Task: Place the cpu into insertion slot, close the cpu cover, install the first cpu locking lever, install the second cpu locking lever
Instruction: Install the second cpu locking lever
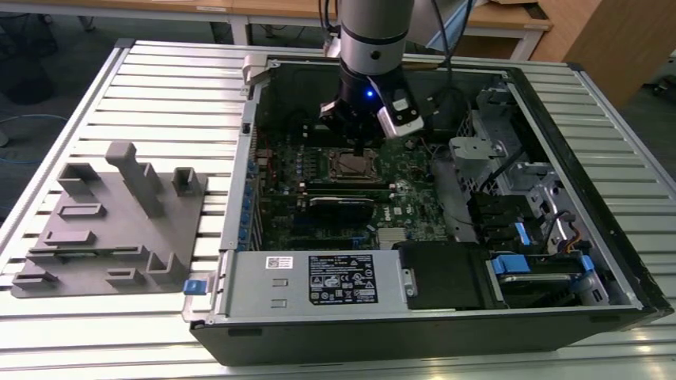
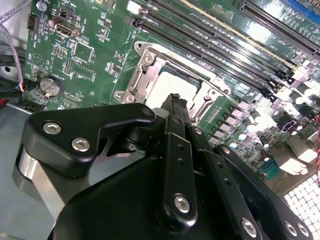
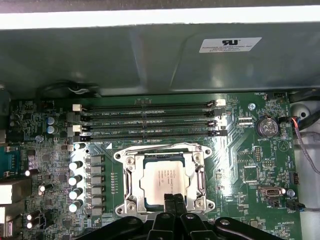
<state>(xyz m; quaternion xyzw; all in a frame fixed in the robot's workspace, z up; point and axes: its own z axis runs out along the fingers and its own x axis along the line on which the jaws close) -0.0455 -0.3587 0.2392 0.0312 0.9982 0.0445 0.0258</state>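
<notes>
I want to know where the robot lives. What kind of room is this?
Probably a workshop or lab. An open computer case lies on a slatted metal table, wooden benches stand behind, and the gripper hangs over the cpu.

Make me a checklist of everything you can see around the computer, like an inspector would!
Surface: slatted metal table carrying an open computer case.
Job's things: the cpu lies in the insertion slot on the green motherboard; the cpu cover frames it, lying flat.
Clutter: a grey plastic fixture sits on the table, toward the exterior view's left of the case.
Grippers: the pincer hangs at the socket's edge, tips close together over the chip; whether it touches is unclear.
Cables: thin wires run beside the board; dark cables lie inside the case.
Surroundings: wooden desks behind the table.
</notes>
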